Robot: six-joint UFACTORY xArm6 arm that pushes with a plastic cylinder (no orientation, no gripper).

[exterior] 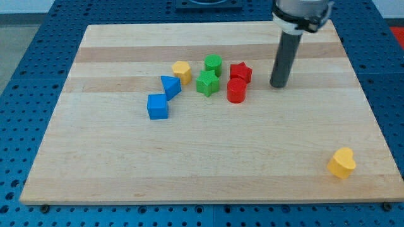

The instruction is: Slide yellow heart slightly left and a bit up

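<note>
The yellow heart (341, 162) lies near the board's bottom right corner, alone. My tip (278, 85) rests on the board at the upper right, well above and to the left of the heart, and just to the right of the red star (240, 73). The rod stands upright and touches no block.
A cluster sits at the board's upper middle: yellow hexagon (182, 70), green cylinder (213, 64), green star (207, 83), red cylinder (236, 91), blue triangle (170, 86), blue cube (158, 106). The wooden board (202, 164) lies on a blue perforated table.
</note>
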